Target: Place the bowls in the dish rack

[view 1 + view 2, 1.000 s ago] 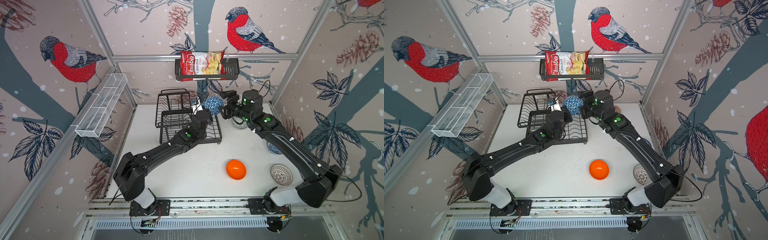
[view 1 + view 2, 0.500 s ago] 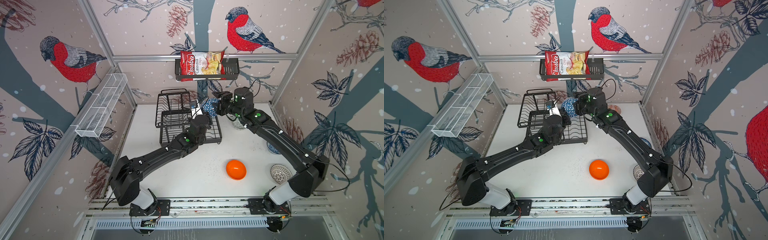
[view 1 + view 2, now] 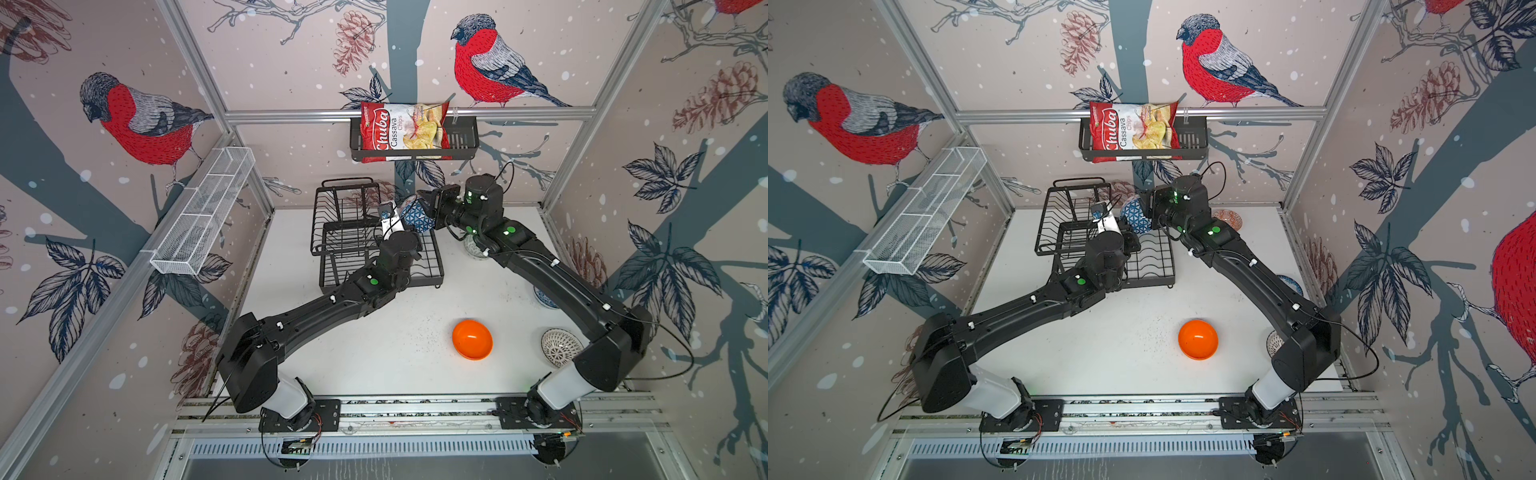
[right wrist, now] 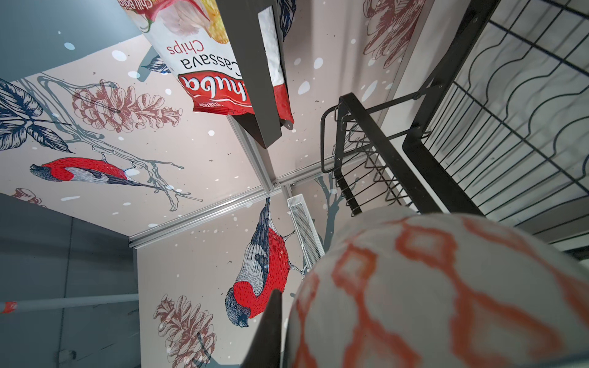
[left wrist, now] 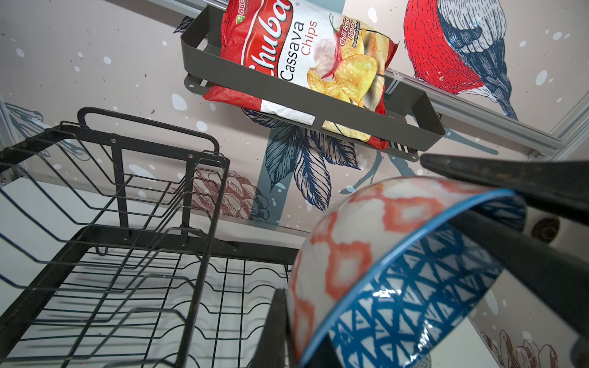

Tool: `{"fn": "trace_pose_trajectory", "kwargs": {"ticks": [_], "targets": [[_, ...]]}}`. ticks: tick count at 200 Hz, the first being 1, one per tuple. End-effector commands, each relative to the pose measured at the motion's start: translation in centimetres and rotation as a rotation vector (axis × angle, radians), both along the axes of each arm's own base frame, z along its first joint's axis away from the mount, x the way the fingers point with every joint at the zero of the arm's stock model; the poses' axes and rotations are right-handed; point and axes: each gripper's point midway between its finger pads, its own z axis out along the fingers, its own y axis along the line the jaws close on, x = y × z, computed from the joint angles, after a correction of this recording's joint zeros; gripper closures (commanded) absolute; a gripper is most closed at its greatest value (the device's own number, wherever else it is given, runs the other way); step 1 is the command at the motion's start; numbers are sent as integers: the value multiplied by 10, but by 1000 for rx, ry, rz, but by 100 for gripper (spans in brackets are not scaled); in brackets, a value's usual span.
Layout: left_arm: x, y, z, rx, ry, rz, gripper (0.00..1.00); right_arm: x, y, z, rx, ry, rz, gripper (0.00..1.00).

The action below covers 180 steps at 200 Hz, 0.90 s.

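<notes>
Currently stretching both arms over dish rack [image 3: 430, 266], clamping left gripper [image 3: 402, 210] and right gripper [image 3: 428, 205] onto tilted blue geometric bowl [image 3: 417, 219] above it.

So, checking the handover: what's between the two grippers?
The blue geometric bowl, gripped by left gripper and right gripper alike; both top views show it.
</notes>
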Motion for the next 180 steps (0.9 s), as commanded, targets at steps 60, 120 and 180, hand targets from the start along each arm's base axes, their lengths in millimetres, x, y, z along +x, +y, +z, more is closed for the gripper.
{"fn": "trace_pose_trajectory", "kwargs": {"ticks": [60,120,180], "targets": [[-3,8,21,-41,-46,28,100,15,-12,-15,-69,-50,-56,99],[-3,1,17,-51,-17,-3,81,17,-18,-7,-44,-100,-55,100],[-12,7,11,-52,15,-26,42,24,-36,0,-41,-149,-72,100]]}}
